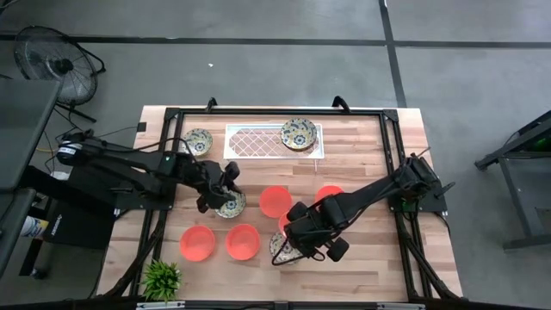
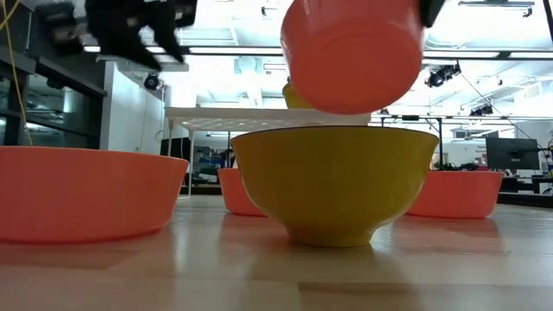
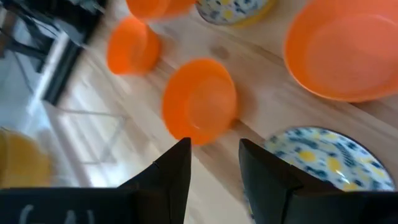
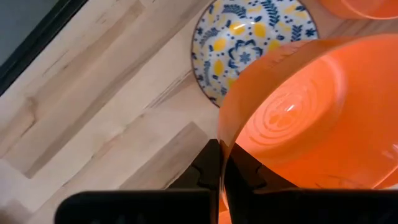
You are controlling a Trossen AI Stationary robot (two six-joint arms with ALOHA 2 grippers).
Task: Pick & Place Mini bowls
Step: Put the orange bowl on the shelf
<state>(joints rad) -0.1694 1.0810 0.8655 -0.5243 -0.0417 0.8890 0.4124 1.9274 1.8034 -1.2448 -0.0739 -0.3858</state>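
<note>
My right gripper (image 4: 221,155) is shut on a plain orange-red mini bowl (image 4: 311,118), which hangs lifted over the far edge of a cream floral bowl (image 4: 249,43) near the table's near edge (image 1: 284,250). In the low view the held bowl (image 2: 354,52) floats above that bowl's yellow outside (image 2: 333,181). My left gripper (image 3: 214,162) is open and well above the table, over another floral bowl (image 3: 323,158), left of centre (image 1: 225,182). Other orange bowls (image 1: 197,244) (image 1: 242,242) (image 1: 275,201) rest on their bases. One floral bowl (image 1: 299,133) sits on the white lattice tray (image 1: 258,140). My right gripper pinches the orange bowl's rim (image 4: 225,134), with one finger inside the bowl and one outside the wall. The bowl is lifted clear of the table and tilted, over the far edge of the floral bowl without touching it.
Another orange bowl (image 1: 329,195) stands right of centre, and a floral bowl (image 1: 199,140) sits left of the tray. A small green plant (image 1: 161,278) stands at the near left corner. Black frame rails (image 1: 400,172) run along the table's sides.
</note>
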